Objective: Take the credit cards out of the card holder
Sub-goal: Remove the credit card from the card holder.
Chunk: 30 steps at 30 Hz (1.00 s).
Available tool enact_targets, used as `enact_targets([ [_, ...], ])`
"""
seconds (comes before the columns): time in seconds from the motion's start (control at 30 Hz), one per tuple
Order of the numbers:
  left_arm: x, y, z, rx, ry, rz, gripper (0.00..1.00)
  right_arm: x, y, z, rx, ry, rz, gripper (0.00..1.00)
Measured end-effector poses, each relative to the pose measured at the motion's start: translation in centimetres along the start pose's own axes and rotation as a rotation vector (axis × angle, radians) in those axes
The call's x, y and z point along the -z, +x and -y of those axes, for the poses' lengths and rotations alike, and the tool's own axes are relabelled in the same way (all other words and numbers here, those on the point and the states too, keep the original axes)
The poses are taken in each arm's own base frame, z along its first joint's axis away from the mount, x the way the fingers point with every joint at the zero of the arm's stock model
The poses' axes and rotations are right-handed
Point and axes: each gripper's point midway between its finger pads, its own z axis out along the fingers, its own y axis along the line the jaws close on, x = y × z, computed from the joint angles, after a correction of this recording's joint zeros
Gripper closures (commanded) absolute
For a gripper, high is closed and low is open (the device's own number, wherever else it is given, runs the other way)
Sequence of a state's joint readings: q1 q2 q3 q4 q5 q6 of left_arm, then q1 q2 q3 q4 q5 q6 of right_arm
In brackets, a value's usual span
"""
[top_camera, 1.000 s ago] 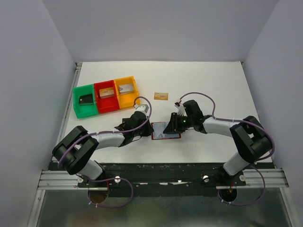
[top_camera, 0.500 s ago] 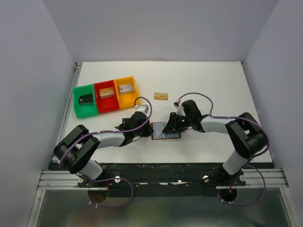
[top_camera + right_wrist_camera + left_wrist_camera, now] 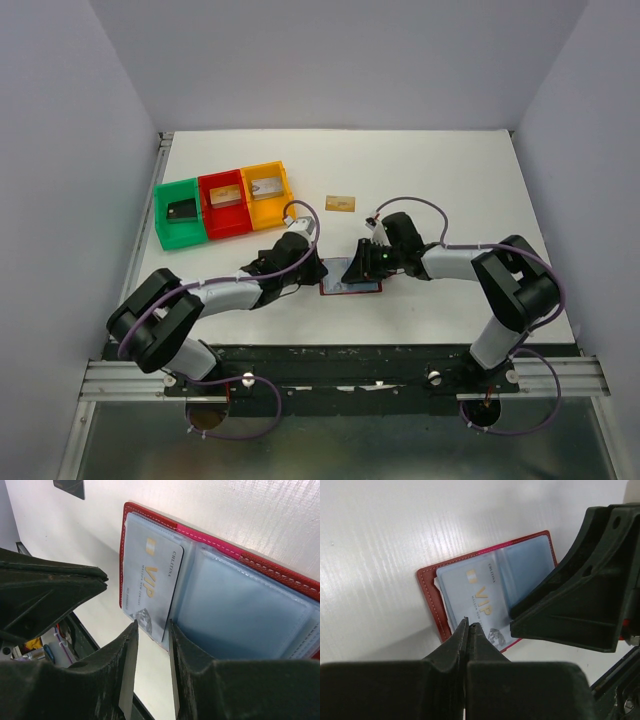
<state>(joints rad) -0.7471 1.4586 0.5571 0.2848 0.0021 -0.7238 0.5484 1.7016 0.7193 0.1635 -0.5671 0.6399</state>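
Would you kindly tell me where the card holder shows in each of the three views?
Top external: low centre, card holder just right of the left pincer.
Left wrist: centre, lying open, just beyond the left pincer's tips.
Right wrist: upper right, filling much of the frame.
Shared landmark: the VIP card in a pocket, seen in both wrist views.

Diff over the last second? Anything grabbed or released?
The left gripper edged toward the open card holder and finished closing. Its tips now meet at the holder's near edge; whether they pinch anything can't be told. The right arm swung its elbow slightly inward. Unchanged: the right gripper stays open over the holder, the holder stays put, and the loose gold card lies on the table.
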Motion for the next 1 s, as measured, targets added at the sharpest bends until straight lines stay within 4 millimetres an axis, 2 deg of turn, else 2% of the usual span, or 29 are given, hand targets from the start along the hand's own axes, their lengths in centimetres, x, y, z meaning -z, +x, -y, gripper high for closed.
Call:
enact_targets([
  [0.17, -0.1, -0.9, 0.9, -0.002, 0.022, 0.017, 1.00, 0.0, 0.0, -0.1, -0.004, -0.001, 0.002, 0.61],
  [0.37, -0.9, 0.2, 0.1, 0.003, 0.001, -0.016, 1.00, 0.5, -0.6, -0.9, 0.004, -0.017, 0.023, 0.60],
  [0.63, -0.9, 0.1, 0.2, 0.004, 0.005, -0.014, 1.00, 0.6, -1.6, -1.8, 0.020, -0.033, 0.043, 0.60],
  [1.0, -1.1, 0.5, 0.0, 0.006, 0.002, -0.026, 1.00, -0.3, -0.9, -0.4, -0.007, -0.007, 0.010, 0.59],
])
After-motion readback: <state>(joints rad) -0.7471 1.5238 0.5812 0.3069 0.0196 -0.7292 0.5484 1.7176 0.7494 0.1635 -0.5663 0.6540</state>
